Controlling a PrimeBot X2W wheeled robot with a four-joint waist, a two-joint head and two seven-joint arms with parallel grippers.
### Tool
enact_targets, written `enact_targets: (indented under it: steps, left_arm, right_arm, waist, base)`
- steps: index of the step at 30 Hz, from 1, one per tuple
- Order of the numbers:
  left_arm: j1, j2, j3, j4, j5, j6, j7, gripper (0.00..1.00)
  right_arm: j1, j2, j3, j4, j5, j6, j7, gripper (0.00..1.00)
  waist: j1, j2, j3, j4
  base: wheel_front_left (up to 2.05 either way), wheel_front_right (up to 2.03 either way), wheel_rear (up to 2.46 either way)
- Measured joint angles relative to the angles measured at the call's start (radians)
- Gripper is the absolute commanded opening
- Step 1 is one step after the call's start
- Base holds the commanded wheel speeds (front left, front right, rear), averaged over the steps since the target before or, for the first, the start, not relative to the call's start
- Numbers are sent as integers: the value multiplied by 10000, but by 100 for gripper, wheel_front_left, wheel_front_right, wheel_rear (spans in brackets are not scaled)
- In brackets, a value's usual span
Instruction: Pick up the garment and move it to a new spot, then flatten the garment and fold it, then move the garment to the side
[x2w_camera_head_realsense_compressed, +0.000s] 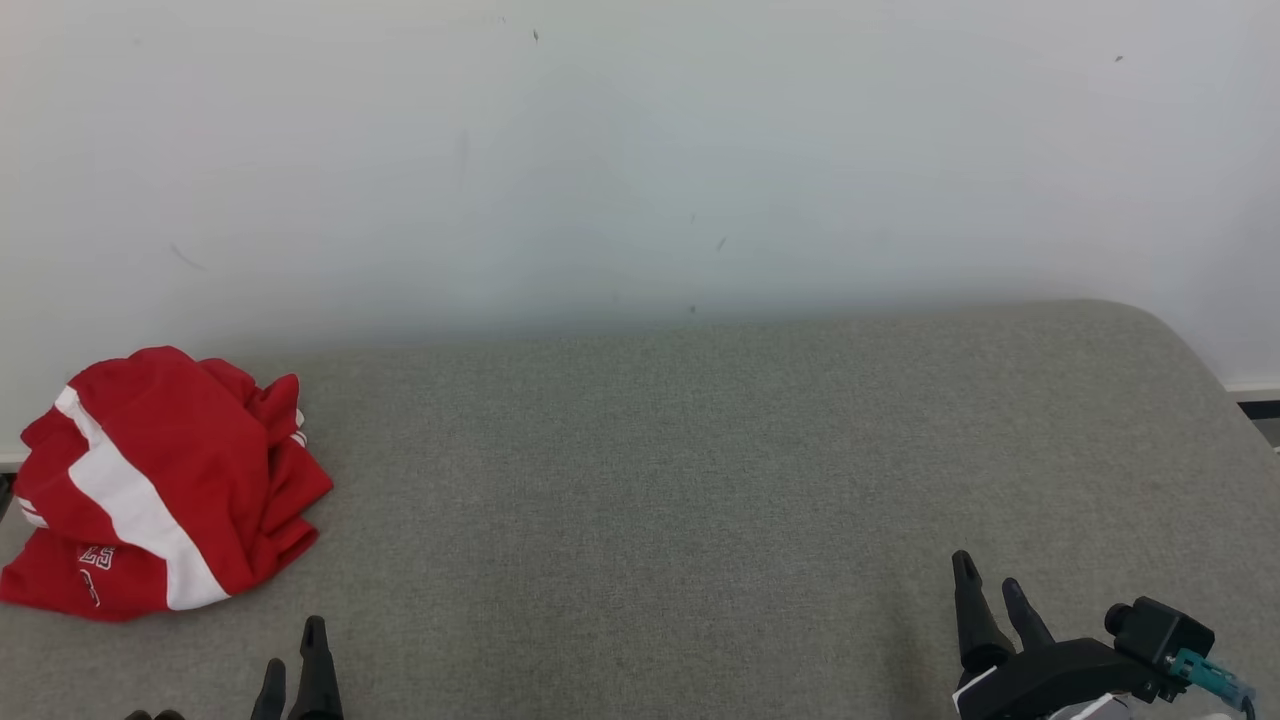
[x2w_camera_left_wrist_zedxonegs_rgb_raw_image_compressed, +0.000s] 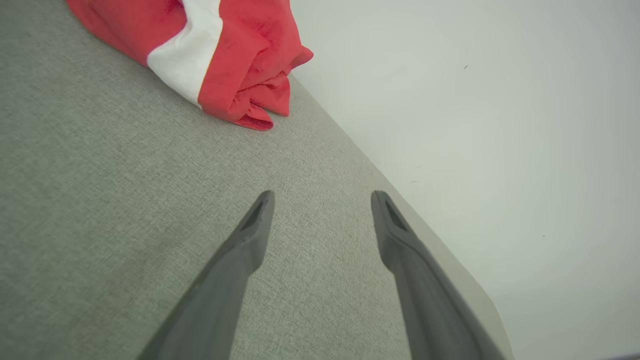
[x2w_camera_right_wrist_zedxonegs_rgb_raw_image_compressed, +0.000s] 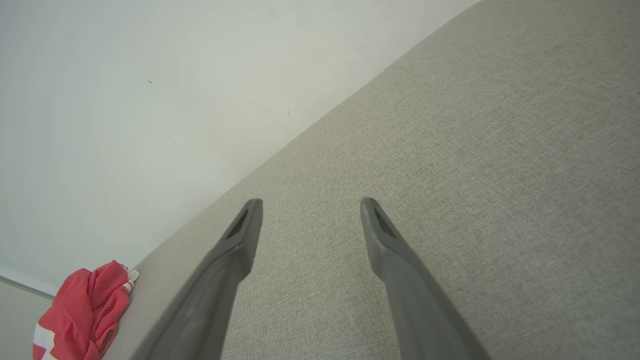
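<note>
Red-and-white jersey (x2w_camera_head_realsense_compressed: 170, 480) lies crumpled at nine o'clock; left gripper (x2w_camera_head_realsense_compressed: 293, 655) and right gripper (x2w_camera_head_realsense_compressed: 988, 575) gape empty; the nearer left should pinch a raised fold.

Garment (x2w_camera_left_wrist_zedxonegs_rgb_raw_image_compressed: 240, 55) partly beyond left wrist view's edge

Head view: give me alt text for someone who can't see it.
A crumpled red garment with white stripes lies at the far left of a grey fabric-covered surface against a pale wall. The open left pincer and open right pincer sit at the bottom edge, both apart from the garment.
</note>
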Motion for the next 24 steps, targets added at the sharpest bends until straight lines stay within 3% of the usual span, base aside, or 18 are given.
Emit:
enact_targets:
  steps: [10, 24]
  left_arm:
    - [-6, 77, -385, 142, 1415, 213, -351, 100]
    - [-416, 694, -1534, 353, 3894, 370, -771, 100]
  right_arm:
    - [55, 21, 15, 27, -1553, -240, -357, 100]
    - [240, 67, -107, 82, -3547, -554, -871, 100]
  waist:
    - [0, 0, -237, 83]
    - [0, 1, -442, 287]
  base:
    - [0, 0, 0]
    - [0, 0, 0]
